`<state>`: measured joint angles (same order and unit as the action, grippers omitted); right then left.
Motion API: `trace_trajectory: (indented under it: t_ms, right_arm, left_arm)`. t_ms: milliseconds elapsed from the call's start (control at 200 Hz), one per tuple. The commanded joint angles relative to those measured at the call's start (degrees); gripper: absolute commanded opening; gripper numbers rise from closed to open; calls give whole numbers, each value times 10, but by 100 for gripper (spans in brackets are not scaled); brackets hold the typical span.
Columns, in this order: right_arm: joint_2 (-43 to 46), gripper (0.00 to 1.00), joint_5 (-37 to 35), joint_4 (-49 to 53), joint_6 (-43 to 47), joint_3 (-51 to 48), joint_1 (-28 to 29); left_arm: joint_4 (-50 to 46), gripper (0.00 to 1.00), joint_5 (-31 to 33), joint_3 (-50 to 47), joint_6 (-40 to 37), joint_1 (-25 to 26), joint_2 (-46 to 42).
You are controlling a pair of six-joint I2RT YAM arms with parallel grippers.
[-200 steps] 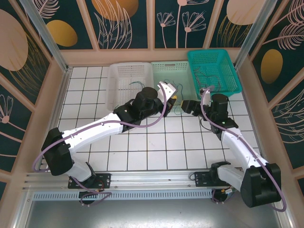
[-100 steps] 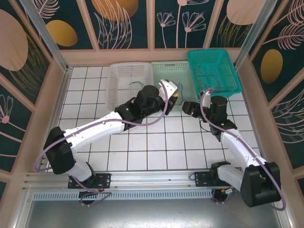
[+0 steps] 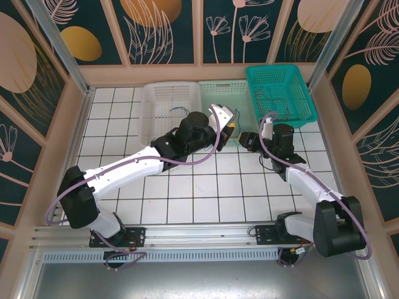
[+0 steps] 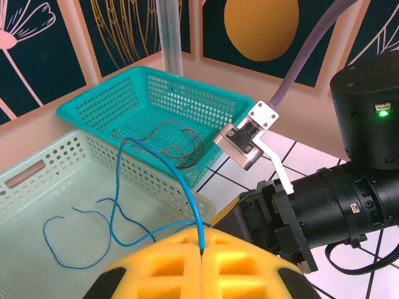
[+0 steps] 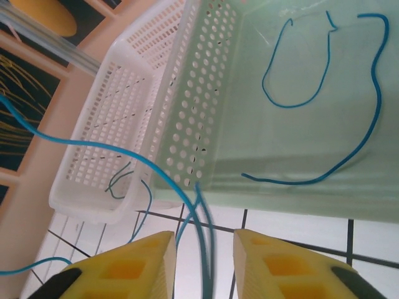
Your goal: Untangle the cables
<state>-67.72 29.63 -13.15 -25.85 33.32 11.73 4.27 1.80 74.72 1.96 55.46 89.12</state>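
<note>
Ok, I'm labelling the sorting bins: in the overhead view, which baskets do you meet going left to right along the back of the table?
white basket → pale green basket → teal basket

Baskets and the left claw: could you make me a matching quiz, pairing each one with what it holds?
Things
1. teal basket
2. pale green basket
3. white basket
4. left gripper

What it holds
A. one blue cable, pinched between shut fingers
B. loose blue cables lying on its floor
C. dark wires in a loose tangle
D. a short green wire

Pairs: 1-C, 2-B, 3-D, 4-A
</note>
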Motion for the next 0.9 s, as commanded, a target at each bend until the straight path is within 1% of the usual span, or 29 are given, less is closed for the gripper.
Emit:
trace_trajectory:
  t_ms: [0, 65, 135, 260, 475, 520, 626, 696, 776, 856, 896]
  right_arm:
    - [-8, 21, 7, -30, 0, -1, 3]
    - [-7, 13, -2, -19, 6, -4, 3]
    - [-6, 8, -23, 2, 17, -5, 2]
    - [-7, 6, -54, 33, 31, -11, 0]
    - [-6, 6, -72, 52, 38, -17, -4]
    - [-4, 6, -73, 58, 42, -17, -5]
    - [4, 11, -69, 69, 58, -18, -4]
    - [13, 17, -66, 76, 69, -18, -5]
    - [25, 27, -71, 82, 78, -19, -5]
    - [34, 28, -77, 85, 81, -20, -5]
    - [36, 26, -79, 87, 81, -20, -5]
  left_arm:
    - [29, 2, -2, 18, 9, 1, -1]
    - [30, 2, 9, 18, 8, 2, -4]
    - [30, 2, 22, 18, 3, 1, -10]
    - [28, 3, 37, 19, -8, 1, -21]
    - [19, 3, 63, 17, -21, 0, -38]
    - [17, 3, 68, 16, -25, 0, -42]
    - [16, 4, 80, 15, -34, 1, -47]
    - [15, 4, 81, 17, -37, 1, -48]
    - [16, 4, 71, 17, -37, 0, -48]
    - [20, 4, 59, 17, -33, 0, -49]
    - [22, 4, 54, 16, -33, 1, -49]
